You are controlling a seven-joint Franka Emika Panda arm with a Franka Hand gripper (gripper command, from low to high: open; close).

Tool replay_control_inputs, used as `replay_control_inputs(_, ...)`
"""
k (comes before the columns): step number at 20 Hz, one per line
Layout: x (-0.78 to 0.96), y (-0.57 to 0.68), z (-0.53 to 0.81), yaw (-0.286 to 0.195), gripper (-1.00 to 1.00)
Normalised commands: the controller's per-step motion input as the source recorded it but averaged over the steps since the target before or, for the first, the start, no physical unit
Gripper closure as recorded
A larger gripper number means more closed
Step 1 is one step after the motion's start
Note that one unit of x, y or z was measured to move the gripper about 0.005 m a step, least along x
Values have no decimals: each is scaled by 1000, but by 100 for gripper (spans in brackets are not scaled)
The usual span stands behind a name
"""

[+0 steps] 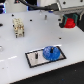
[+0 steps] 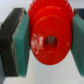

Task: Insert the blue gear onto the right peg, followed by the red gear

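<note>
You are looking at a white table (image 1: 15,52) that is filling most of the exterior view, with a dark area running along its near edge. The robot arm (image 1: 64,6) is reaching in from the top of that view toward its right, and its body is mostly cut off by the frame.

Near the front of the table, a white plate with a black border (image 1: 38,59) is lying flat. The blue gear (image 1: 51,52) is already sitting on the end of the plate toward the exterior view's right, lying flat, with the right peg (image 1: 51,48) poking up as a thin dark pin through its middle. A shorter dark pin (image 1: 36,54) is standing on the bare part of the plate toward the exterior view's left.

Toward the far left of the exterior view, a small cream-coloured block (image 1: 19,27) is standing on the table, too blurred for you to make out in detail.

The gripper (image 2: 50,35) is hanging well above the table at the exterior view's upper right, apart from the plate. In the wrist view its two teal pads (image 2: 22,42) are pressing against opposite edges of the red gear (image 2: 50,31), so it is clamping that gear firmly, with the centre hole facing the camera.
</note>
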Motion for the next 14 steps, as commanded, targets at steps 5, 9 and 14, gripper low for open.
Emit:
replay_control_inputs(5, 713, -308, 240, 0, 100)
replay_control_inputs(9, 752, -286, 146, 0, 100)
replay_control_inputs(14, 724, -255, 97, 0, 100)
